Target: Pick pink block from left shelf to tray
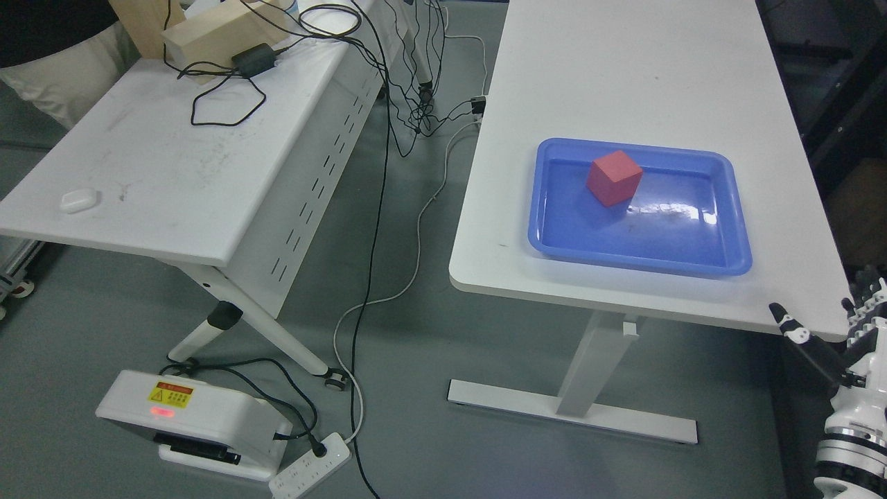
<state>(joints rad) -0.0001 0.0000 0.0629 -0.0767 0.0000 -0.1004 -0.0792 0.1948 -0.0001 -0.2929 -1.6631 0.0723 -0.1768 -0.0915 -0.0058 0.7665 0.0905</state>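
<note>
Looks basically done: the pink block [614, 178] already sits in the blue tray [727, 208], and the right hand [842, 346] hangs low beside the surface [624, 69], fingers [790, 320] spread and empty.

Only 1 sign shows: a yellow warning label [170, 396] with a black triangle symbol and a red strip above it, stuck on top of the white box [194, 423] on the floor, far to the left of the right hand [842, 346] and slightly lower in the picture. Its print is too small to read. No other text, brand or number can be made out.
</note>
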